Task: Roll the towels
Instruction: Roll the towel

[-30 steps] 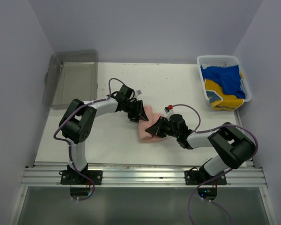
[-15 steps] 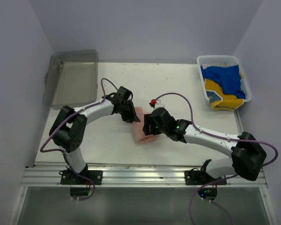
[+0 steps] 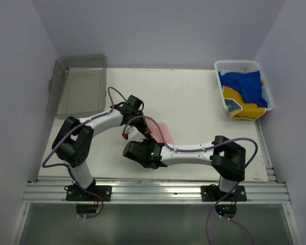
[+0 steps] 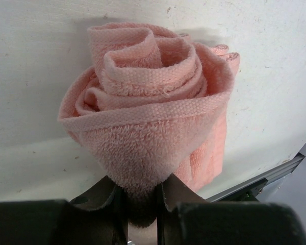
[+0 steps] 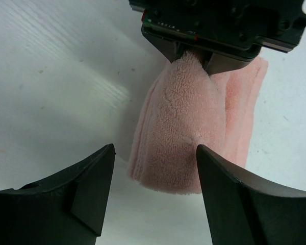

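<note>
The salmon pink towel (image 3: 162, 131) lies loosely rolled on the table; in the left wrist view its spiral end (image 4: 148, 87) faces the camera. My left gripper (image 3: 144, 129) (image 4: 141, 196) is shut on a fold of its outer layer. My right gripper (image 3: 149, 143) (image 5: 155, 150) stands open just in front of the pink towel (image 5: 186, 132), its fingers apart from the cloth. The left gripper's body (image 5: 219, 25) shows above the towel in the right wrist view. The royal blue towel (image 3: 247, 84) and the yellow towel (image 3: 242, 106) lie in the basket.
A white mesh basket (image 3: 238, 64) stands at the back right corner. At the back left is a grey translucent tray (image 3: 79, 84). The right forearm (image 3: 194, 152) stretches low across the front of the table. The table's metal front rail (image 3: 158, 193) runs along the near edge.
My right gripper let go of the pink towel, opened and swung left across the front. My left gripper closed on the towel's fold.
</note>
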